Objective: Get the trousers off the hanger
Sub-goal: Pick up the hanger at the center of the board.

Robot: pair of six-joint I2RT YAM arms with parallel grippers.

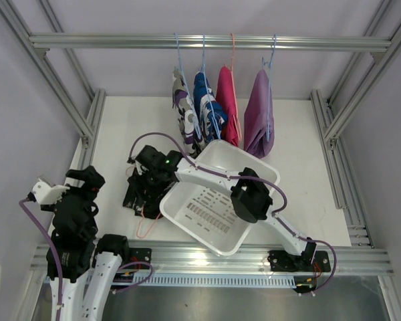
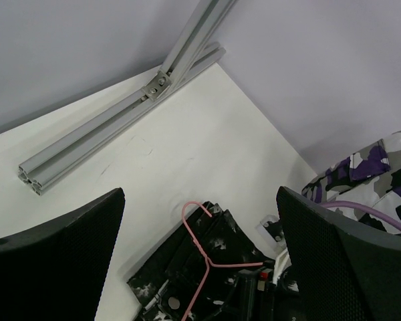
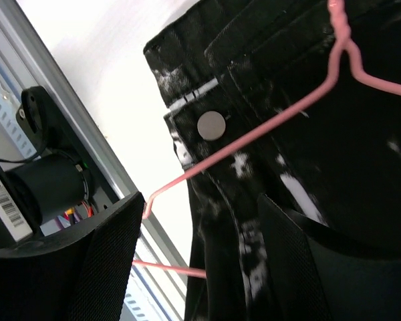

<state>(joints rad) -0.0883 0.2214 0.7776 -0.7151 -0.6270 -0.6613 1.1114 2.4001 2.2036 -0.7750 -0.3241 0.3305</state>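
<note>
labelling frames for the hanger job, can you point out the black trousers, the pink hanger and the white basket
black trousers (image 3: 211, 125), right wrist view, waistband button
pink hanger (image 2: 212, 263), left wrist view, where neck meets arms
white basket (image 1: 244, 160), top view, far inner wall

White basket (image 1: 257, 164), table (image 1: 120, 127), alu frame (image 1: 120, 41).
Basket sits tilted on the table, near front edge; one frame bar runs across at back, others go along L and R table sides.

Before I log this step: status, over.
Left hand open, clear. Right hand open at black trousers on table. Pink hanger partly under them, not out. Basket close beside.
</note>
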